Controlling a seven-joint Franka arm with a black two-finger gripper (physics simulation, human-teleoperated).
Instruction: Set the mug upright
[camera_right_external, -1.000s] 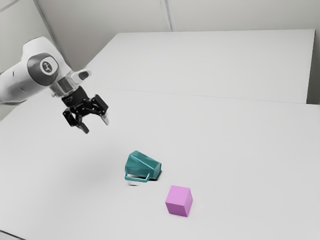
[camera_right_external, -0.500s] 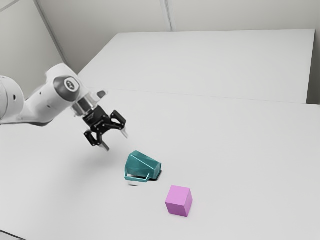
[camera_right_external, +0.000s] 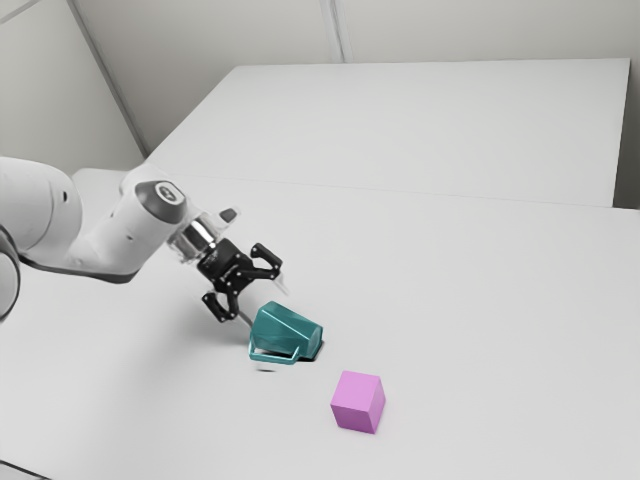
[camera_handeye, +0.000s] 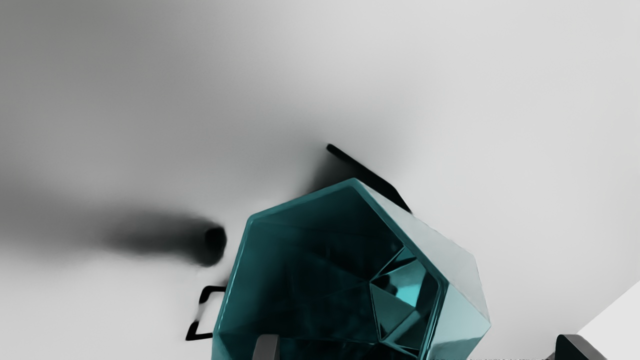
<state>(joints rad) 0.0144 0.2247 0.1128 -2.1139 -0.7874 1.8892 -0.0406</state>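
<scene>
Teal faceted mug (camera_right_external: 288, 331) observed lying on its side on the white table (camera_right_external: 480, 300), near the pink cube (camera_right_external: 357, 402), mouth facing the black two-finger gripper (camera_right_external: 265, 303), whose fingers stand apart, one overlapping the mouth in the wrist view.

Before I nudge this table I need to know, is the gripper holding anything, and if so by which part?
Nothing is held: the gripper is open at the tipped mug, its fingers standing wide apart.
</scene>
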